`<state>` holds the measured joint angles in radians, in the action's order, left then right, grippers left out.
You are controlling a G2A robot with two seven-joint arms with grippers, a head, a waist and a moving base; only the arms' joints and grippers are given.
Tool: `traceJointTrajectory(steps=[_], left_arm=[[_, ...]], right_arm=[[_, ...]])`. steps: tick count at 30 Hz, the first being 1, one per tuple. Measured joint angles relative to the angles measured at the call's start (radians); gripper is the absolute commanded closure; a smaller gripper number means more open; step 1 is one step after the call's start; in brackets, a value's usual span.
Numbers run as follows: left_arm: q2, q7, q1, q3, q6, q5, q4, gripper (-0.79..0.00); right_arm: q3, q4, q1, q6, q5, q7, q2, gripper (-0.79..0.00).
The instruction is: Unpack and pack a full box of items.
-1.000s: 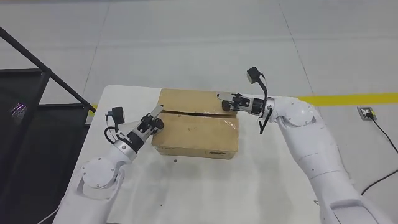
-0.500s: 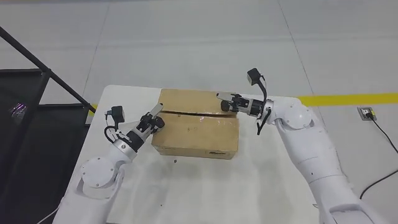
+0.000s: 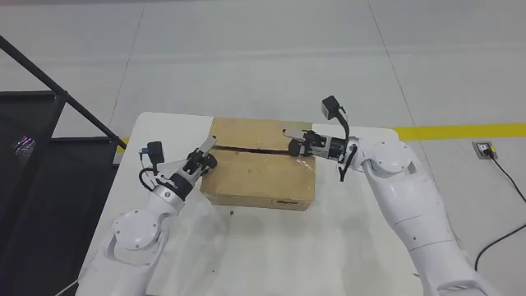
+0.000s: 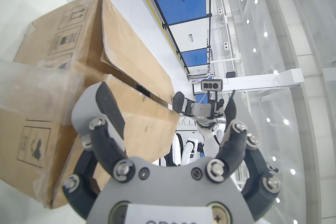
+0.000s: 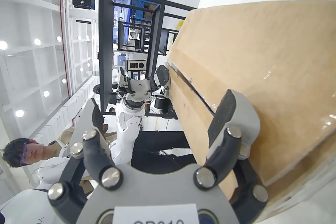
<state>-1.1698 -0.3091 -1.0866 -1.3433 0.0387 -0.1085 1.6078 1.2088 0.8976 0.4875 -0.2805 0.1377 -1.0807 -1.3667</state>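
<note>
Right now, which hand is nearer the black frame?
Left. The left hand is at the cardboard box's end toward the black frame; the right hand at the opposite end.

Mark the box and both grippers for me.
cardboard box [image 3: 261, 177]: top view, on its near top flap.
left gripper [image 3: 206, 153]: top view, between its fingertips, at the box's end.
right gripper [image 3: 293, 140]: top view, between its fingertips, by the flap seam.

Lab hall: yellow-lined floor [image 3: 246, 49], shelving [image 5: 39, 57]
</note>
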Motion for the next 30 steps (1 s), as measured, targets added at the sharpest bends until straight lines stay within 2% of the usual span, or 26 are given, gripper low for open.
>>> traceJointTrajectory(steps=[9,15,20,30], left_arm=[[-0.008,0.077,-0.002,-0.022,0.012,-0.039,0.005,-0.785],[-0.007,0.176,-0.041,-0.12,0.006,-0.102,0.016,-0.785],[-0.009,0.295,-0.09,-0.198,-0.051,-0.163,0.022,-0.785],[-0.009,0.295,-0.094,-0.2,-0.055,-0.16,0.018,-0.785]], right_arm=[[-0.014,-0.003,0.01,0.061,-0.018,0.022,0.007,-0.785],[-0.028,-0.034,0.007,0.057,-0.005,0.026,0.006,-0.785],[-0.033,-0.043,0.005,0.054,-0.003,0.027,0.006,-0.785],[-0.033,-0.043,0.005,0.055,-0.003,0.027,0.006,-0.785]])
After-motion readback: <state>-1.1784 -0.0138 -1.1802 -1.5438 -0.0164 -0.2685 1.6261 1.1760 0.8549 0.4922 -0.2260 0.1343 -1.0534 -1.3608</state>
